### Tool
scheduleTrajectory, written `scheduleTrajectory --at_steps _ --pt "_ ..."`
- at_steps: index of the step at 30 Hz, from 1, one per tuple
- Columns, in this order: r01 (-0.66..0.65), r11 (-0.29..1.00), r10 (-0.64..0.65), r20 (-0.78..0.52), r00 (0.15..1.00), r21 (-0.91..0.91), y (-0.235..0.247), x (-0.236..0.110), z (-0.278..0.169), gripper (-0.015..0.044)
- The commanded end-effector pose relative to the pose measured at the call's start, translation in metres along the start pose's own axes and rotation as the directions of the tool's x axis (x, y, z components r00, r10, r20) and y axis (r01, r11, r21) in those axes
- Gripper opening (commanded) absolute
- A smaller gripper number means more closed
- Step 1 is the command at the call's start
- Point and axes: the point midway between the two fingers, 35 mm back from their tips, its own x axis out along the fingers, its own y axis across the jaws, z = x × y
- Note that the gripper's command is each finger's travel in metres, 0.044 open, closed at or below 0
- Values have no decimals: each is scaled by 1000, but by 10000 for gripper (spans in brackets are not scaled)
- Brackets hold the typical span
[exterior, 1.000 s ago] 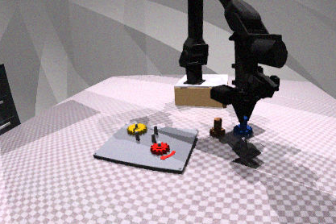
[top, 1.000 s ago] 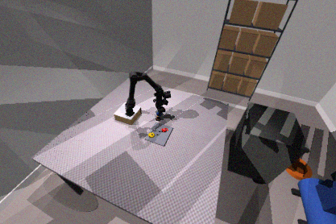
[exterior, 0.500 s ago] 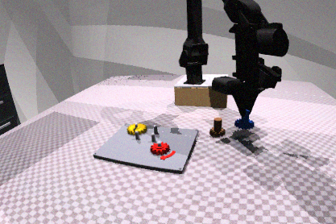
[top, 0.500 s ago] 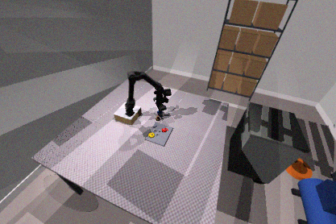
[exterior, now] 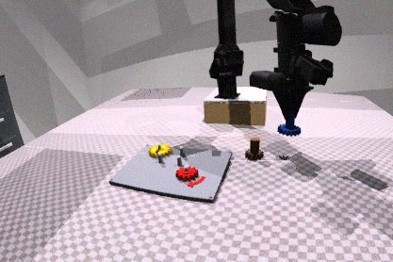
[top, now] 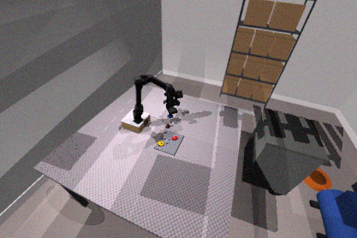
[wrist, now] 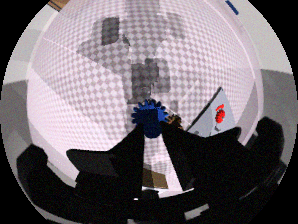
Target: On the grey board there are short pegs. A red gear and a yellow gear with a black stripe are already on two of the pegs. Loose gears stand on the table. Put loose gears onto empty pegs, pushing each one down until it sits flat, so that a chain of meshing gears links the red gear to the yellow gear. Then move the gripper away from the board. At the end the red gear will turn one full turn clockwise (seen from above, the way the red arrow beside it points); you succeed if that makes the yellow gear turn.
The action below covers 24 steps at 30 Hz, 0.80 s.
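My gripper is shut on the blue gear by its upright handle and holds it above the table. The brown gear stands upright on the table between the blue gear and the board. The grey board carries the yellow gear with its black stripe and the red gear. Bare short pegs, one of them a peg, stand between the two. A red arrow lies beside the red gear.
The arm's base stands on a box behind the board. A dark cabinet, a blue object and an orange ring are beyond the table's edge. Shelves of cartons stand at the back wall.
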Motion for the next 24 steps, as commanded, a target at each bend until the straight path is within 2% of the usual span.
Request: scheduleTrajectory --at_steps 1,24 --pt "-4 1000 4 4 1000 8 1 -11 1 0" --pt "-19 999 19 -11 1000 32 5 -70 -3 0"
